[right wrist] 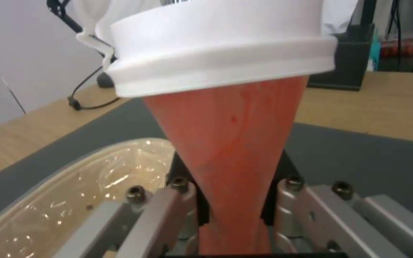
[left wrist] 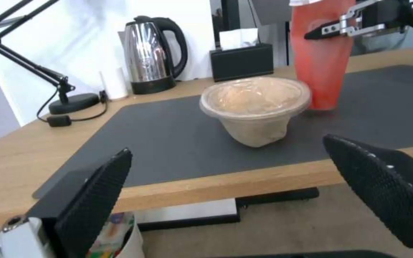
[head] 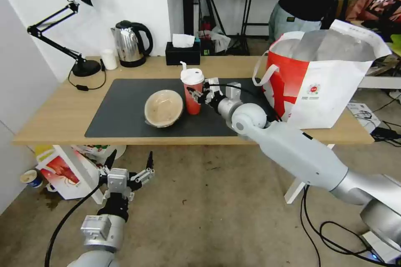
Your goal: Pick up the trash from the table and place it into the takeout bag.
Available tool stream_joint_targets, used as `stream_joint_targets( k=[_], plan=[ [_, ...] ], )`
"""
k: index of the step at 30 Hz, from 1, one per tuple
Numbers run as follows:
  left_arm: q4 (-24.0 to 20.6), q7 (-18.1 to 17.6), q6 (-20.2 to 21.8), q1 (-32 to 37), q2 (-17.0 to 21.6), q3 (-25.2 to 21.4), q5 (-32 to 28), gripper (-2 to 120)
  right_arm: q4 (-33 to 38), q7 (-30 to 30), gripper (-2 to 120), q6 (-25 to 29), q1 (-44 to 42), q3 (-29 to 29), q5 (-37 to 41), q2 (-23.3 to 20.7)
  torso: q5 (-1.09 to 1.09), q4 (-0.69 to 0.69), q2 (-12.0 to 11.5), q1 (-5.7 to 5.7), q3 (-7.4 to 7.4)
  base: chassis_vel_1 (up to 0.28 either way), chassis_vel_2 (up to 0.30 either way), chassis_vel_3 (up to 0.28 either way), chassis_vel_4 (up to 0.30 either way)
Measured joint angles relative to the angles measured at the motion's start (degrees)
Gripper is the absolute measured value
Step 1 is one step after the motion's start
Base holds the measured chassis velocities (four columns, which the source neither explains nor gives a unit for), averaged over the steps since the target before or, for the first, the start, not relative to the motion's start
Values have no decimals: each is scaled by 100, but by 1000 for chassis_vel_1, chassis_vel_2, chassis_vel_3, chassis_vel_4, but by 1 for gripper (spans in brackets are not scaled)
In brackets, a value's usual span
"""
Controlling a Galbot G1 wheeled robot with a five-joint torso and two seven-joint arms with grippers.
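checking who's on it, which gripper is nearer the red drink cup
Right. The right gripper is closed around the red drink cup on the mat; the left gripper hangs open below the table's front edge.

R arm stretched fwd, right gripper (head: pixel 199 95) clamped; left gripper (head: pixel 130 164) low (fingers spread).

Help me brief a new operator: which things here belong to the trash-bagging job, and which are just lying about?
Job: red drink cup in the right gripper, tan paper bowl, takeout bag.
Lying about: kettle, desk lamp, tissue box, small white cup.
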Motion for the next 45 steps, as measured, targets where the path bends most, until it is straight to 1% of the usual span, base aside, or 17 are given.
stream_joint_targets(
  k=[3, 10, 13, 16, 17, 20, 21, 24, 26, 29, 30, 31, 34, 37, 39, 45],
  plan=[
    [0, 0, 0, 0, 0, 0, 0, 100, 0, -31, 7, 61, -1, 29, 11, -21, 0, 0, 0, 0, 0, 0, 0, 0, 0],
    [0, 0, 0, 0, 0, 0, 0, 100, 190, -25, 6, 78, 37, 280, 106, -115, 0, 1, 0, 0, 0, 0, 0, 0, 0],
    [0, 0, 0, 0, 0, 0, 0, 100, 342, 10, 6, 75, 139, 448, 211, -233, 0, 0, 0, 0, 0, 0, 0, 0, 0],
    [0, 0, 0, 0, 0, 0, 0, 100, 550, 98, 6, 26, 301, 717, 350, -456, 0, 0, 0, 0, 0, 0, 0, 0, 0],
    [0, 0, 0, 0, 0, 0, 0, 100, 550, 98, 6, 26, 301, 717, 350, -456, 0, 0, 0, 0, 0, 0, 0, 0, 0],
    [0, 0, 0, 0, 0, 0, 0, 100, 743, 185, 6, -47, 450, 962, 499, -706, 1, 0, 0, 0, 0, 0, 0, 0, 0],
    [0, 0, 0, 0, 0, 0, 0, 100, 743, 185, 6, -47, 450, 962, 499, -706, 1, 0, 0, 0, 0, 0, 0, 0, 0],
    [0, 0, 0, 0, 0, 0, 0, 100, 965, 227, 6, -97, 590, 1195, 608, -1012, 0, 0, 0, 0, 0, 0, 0, 0, 0],
    [0, 0, 0, 0, 0, 0, 0, 100, 972, 229, 6, -99, 594, 1203, 612, -1021, 0, 0, 0, 0, 0, 0, 0, 0, 0],
    [0, 0, 0, 0, 0, 1, 0, 100, 1118, 271, 6, -148, 693, 1348, 733, -1226, 1, -1, 0, -1, 0, 0, 0, 0, 0],
    [0, 0, 0, 0, 0, 1, 0, 100, 1118, 271, 6, -148, 693, 1348, 733, -1226, 1, -1, 0, -1, 0, 0, 0, 0, 0],
    [0, 0, 0, 0, 0, 0, 0, 100, 1203, 300, 6, -185, 752, 1430, 832, -1340, 1, 1, 0, -1, 0, 0, 0, 0, 0],
    [0, 0, 0, 0, 0, 0, 0, 100, 1265, 330, 6, -205, 803, 1496, 910, -1433, 0, 1, 0, -1, 0, 0, 0, 0, 0],
    [0, 0, 0, 0, 0, 0, 0, 100, 1354, 387, 6, -254, 890, 1611, 1006, -1596, -1, -1, 0, -2, 0, 0, 0, 0, 0],
    [0, 0, 0, 0, 0, 0, 0, 100, 1367, 403, 6, -271, 912, 1641, 1027, -1639, 1, -1, 0, -2, 0, 0, 0, 0, 0],
    [0, 0, 0, 0, 0, 0, 0, 100, 1265, 577, 6, -365, 1092, 1751, 984, -1989, 1, 0, 0, -1, 0, 0, 0, 0, 0]
  ],
)
